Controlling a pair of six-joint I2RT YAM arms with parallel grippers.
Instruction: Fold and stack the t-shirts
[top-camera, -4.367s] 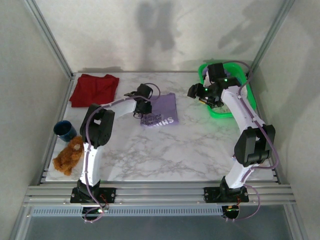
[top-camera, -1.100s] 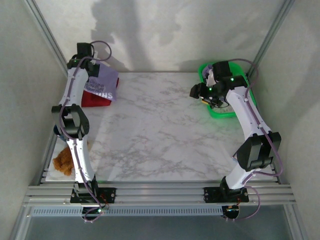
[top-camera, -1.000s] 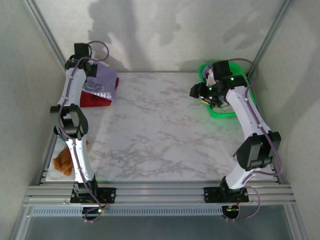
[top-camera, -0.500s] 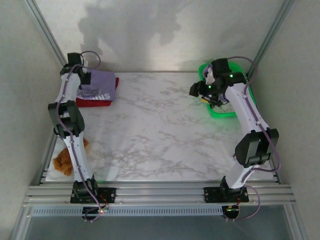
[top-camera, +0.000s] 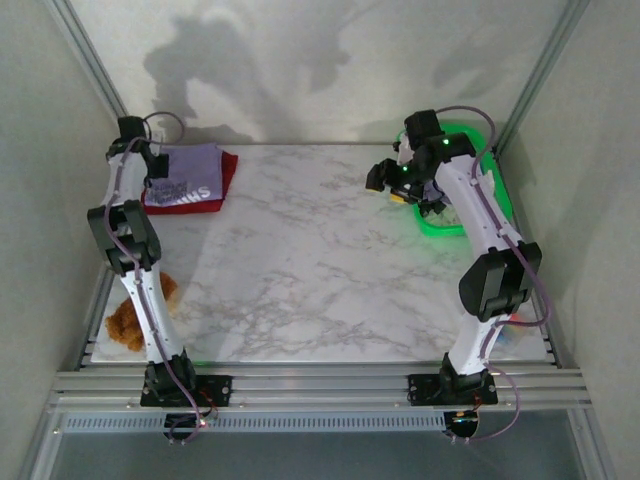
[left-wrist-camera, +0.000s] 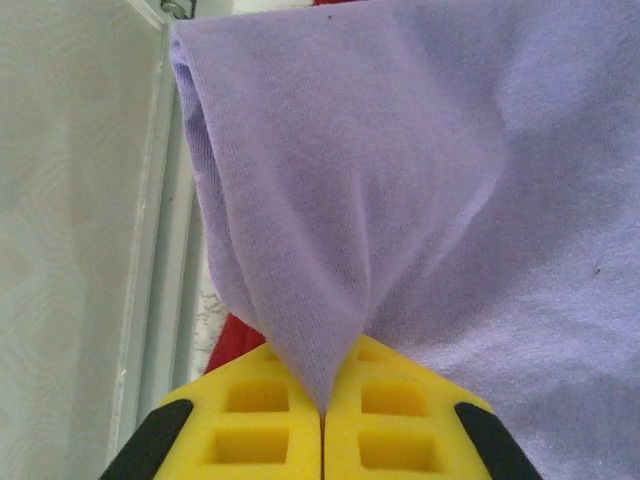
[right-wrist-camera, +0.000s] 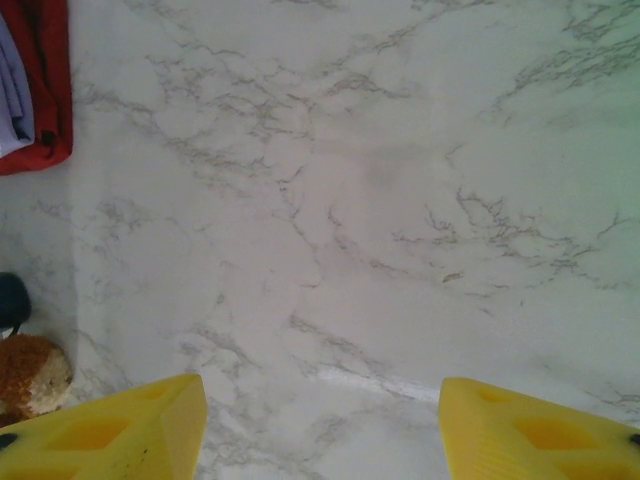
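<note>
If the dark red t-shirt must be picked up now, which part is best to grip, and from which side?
Probably its right border, approached from the open table side. The dark red t-shirt lies flat under the lavender t-shirt, which the shut left tool pinches by a fold, so only strips along its right and near edges are bare.

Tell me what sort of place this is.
Probably a robot lab test cell: a marble-patterned tabletop boxed in by bare aluminium frame posts and plain white walls, two white robot arms bolted along its near rail, and a lavender-purple cloth t-shirt as a prop.
</note>
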